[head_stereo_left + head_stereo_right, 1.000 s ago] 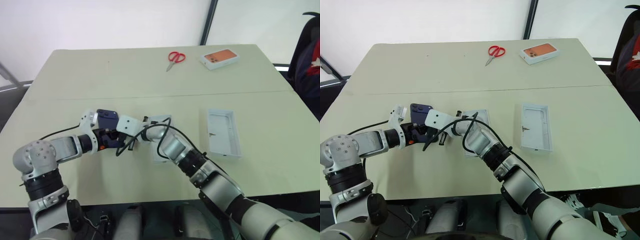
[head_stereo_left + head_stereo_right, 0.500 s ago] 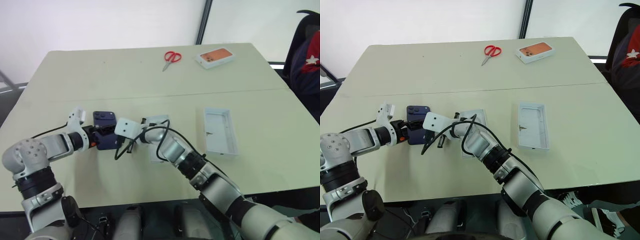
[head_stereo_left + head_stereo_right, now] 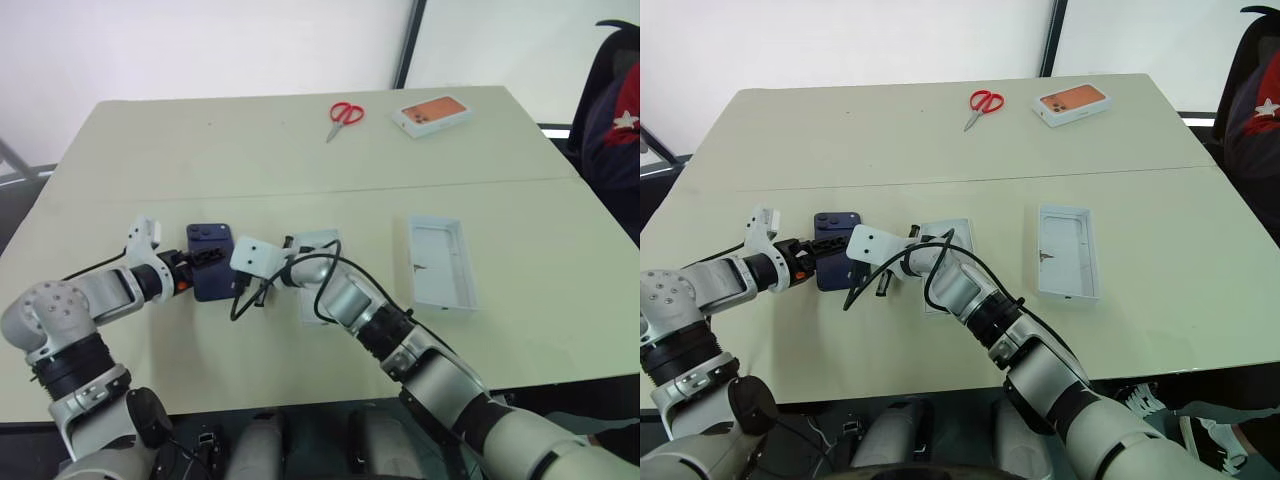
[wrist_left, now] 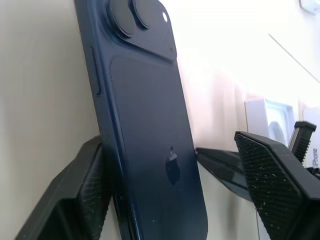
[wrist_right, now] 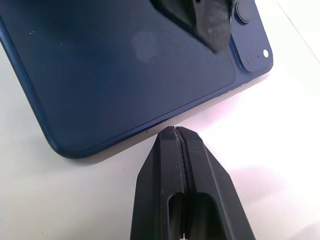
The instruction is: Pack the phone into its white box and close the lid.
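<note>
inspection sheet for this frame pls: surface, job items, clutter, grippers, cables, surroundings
Surface: pale table, a seam running across its middle.
Job's things: the phone lies back up on the table, not yet packed. An open white tray lies on the robot's right. Another white box part sits under the right arm; which is box or lid cannot be told.
Clutter: red scissors and a box with an orange phone picture at the far edge.
Grippers: left gripper open, fingers on either side of the phone. Right gripper shut, tips at the phone's edge.
Cables: black cable looping over the right wrist.
Surroundings: dark chair at the right.
</note>
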Available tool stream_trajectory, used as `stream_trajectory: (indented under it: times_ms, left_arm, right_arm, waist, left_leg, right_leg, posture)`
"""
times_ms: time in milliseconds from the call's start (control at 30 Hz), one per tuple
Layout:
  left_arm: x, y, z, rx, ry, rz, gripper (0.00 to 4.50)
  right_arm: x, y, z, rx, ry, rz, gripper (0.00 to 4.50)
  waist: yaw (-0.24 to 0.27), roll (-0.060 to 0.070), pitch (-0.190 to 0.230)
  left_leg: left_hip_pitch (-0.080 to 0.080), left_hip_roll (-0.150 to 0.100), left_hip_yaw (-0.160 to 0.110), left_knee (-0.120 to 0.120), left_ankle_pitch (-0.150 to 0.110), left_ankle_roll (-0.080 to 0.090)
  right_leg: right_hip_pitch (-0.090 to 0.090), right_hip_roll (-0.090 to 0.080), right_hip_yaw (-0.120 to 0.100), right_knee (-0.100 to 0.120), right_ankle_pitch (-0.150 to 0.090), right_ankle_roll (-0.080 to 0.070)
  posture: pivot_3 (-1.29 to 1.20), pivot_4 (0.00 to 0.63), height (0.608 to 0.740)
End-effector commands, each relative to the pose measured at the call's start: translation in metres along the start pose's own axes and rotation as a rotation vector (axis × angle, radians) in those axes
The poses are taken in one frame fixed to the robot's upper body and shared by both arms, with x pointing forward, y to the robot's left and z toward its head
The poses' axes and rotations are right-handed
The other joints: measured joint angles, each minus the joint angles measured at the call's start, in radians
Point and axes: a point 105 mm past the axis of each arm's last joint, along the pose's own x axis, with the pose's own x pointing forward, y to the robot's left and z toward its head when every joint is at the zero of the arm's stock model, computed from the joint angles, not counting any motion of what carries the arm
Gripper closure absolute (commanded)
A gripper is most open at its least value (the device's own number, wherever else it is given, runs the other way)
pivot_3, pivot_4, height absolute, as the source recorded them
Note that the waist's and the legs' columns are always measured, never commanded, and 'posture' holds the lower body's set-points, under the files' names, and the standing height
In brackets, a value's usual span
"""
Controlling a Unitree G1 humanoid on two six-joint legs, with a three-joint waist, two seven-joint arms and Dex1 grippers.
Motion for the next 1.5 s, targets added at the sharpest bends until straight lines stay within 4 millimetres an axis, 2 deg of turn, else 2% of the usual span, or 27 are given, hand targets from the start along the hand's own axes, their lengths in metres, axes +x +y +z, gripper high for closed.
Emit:
stream_trajectory:
  times_ms: [33, 100, 233, 433, 600, 767, 833, 900, 1100, 1200, 1300, 1400, 1500]
  left_arm:
    - [-0.004, -0.009, 0.009, 0.011, -0.037, -0.038, 1.22]
    - [-0.004, -0.010, 0.010, 0.003, -0.046, -0.043, 1.99]
    - [-0.006, -0.009, 0.012, -0.002, -0.057, -0.043, 3.90]
    - [-0.007, -0.014, 0.016, -0.022, -0.084, -0.077, 3.90]
    - [-0.006, -0.032, 0.023, -0.024, -0.123, -0.157, 3.90]
    - [-0.001, -0.073, 0.024, -0.011, -0.158, -0.323, 3.90]
    - [0.005, -0.094, 0.015, 0.024, -0.148, -0.376, 3.90]
    - [0.011, -0.103, 0.006, 0.002, -0.125, -0.406, 3.90]
    - [0.020, -0.092, -0.011, -0.022, -0.051, -0.345, 3.90]
    - [0.016, -0.085, -0.004, -0.024, -0.065, -0.326, 3.90]
    - [0.008, -0.079, 0.011, 0.014, -0.108, -0.287, 3.90]
    - [-0.002, -0.063, 0.028, 0.050, -0.143, -0.202, 3.04]
    - [-0.010, -0.040, 0.035, 0.099, -0.136, -0.070, 1.65]
  right_arm:
    - [-0.002, 0.001, 0.008, -0.025, -0.019, 0.002, 4.50]
    - [-0.004, -0.002, 0.011, -0.039, -0.027, -0.008, 4.50]
    - [-0.013, -0.010, 0.019, -0.046, -0.054, -0.031, 4.50]
    - [-0.045, -0.021, 0.035, -0.016, -0.125, -0.053, 4.50]
    - [-0.079, -0.028, 0.039, 0.015, -0.181, -0.062, 4.50]
    - [-0.117, -0.032, 0.022, 0.028, -0.188, -0.056, 4.50]
    - [-0.137, -0.037, 0.006, 0.037, -0.160, -0.071, 4.50]
    - [-0.150, -0.043, -0.004, 0.047, -0.134, -0.098, 4.50]
    - [-0.159, -0.047, -0.012, 0.079, -0.109, -0.137, 4.50]
    - [-0.159, -0.045, -0.012, 0.091, -0.111, -0.141, 4.50]
    - [-0.156, -0.043, -0.009, 0.102, -0.120, -0.141, 4.50]
    - [-0.147, -0.041, -0.004, 0.107, -0.124, -0.137, 4.50]
    - [-0.126, -0.046, -0.011, 0.113, -0.056, -0.181, 4.50]
  waist:
    - [0.000, 0.000, 0.000]
    - [0.001, 0.000, 0.000]
    - [0.003, -0.001, 0.000]
    - [0.001, -0.001, 0.000]
    - [0.005, -0.002, 0.000]
    - [0.029, -0.003, 0.001]
    - [0.034, -0.003, 0.001]
    - [0.035, -0.003, 0.001]
    - [0.017, -0.003, 0.001]
    - [0.023, -0.003, 0.001]
    - [0.031, -0.003, 0.001]
    - [0.032, -0.003, 0.001]
    - [0.028, -0.003, 0.001]
  left_leg:
    - [0.000, 0.000, 0.000, 0.000, 0.000, 0.000]
    - [0.000, 0.000, 0.000, 0.000, 0.000, 0.000]
    - [-0.001, 0.000, 0.000, 0.000, 0.000, 0.000]
    - [-0.001, 0.000, 0.000, 0.000, 0.000, 0.000]
    - [-0.002, 0.000, 0.000, 0.000, 0.000, 0.000]
    - [-0.002, -0.001, 0.000, 0.002, -0.001, 0.001]
    - [-0.002, -0.001, 0.000, 0.002, -0.001, 0.001]
    - [-0.002, -0.002, 0.000, 0.002, -0.001, 0.001]
    - [0.000, 0.000, 0.001, 0.000, -0.001, 0.002]
    - [0.000, 0.000, 0.001, 0.000, -0.001, 0.001]
    - [-0.001, -0.001, 0.001, 0.002, -0.001, 0.001]
    - [-0.001, -0.002, 0.000, 0.002, 0.000, 0.001]
    - [-0.001, -0.002, 0.000, 0.002, 0.000, 0.000]
  right_leg:
    - [0.000, 0.000, 0.000, 0.000, 0.000, 0.000]
    - [0.000, 0.000, 0.000, 0.000, 0.000, 0.000]
    - [0.000, 0.000, 0.000, 0.000, 0.000, 0.000]
    - [-0.001, 0.000, 0.000, 0.000, 0.000, 0.000]
    - [-0.001, -0.001, 0.000, 0.000, 0.000, 0.000]
    - [0.000, -0.002, -0.001, -0.002, 0.000, 0.000]
    - [0.001, -0.002, -0.001, -0.002, 0.000, 0.000]
    - [0.002, -0.002, -0.001, -0.003, 0.000, 0.000]
    - [0.000, 0.001, 0.000, -0.001, 0.000, 0.000]
    - [0.000, 0.002, 0.000, -0.001, 0.000, 0.000]
    - [0.001, 0.001, 0.000, -0.001, 0.000, 0.000]
    - [0.001, 0.001, 0.000, -0.002, 0.000, 0.000]
    - [0.001, 0.001, 0.000, -0.002, 0.000, 0.000]
  posture:
    - [0.00, 0.150, 0.740]
    - [0.00, 0.150, 0.740]
    - [0.00, 0.150, 0.740]
    - [0.00, 0.150, 0.740]
    - [0.00, 0.150, 0.740]
    - [0.00, 0.150, 0.740]
    - [0.00, 0.150, 0.740]
    - [0.00, 0.150, 0.740]
    - [0.00, 0.150, 0.740]
    - [0.00, 0.150, 0.740]
    - [0.00, 0.150, 0.740]
    - [0.00, 0.150, 0.740]
    - [0.00, 0.150, 0.740]
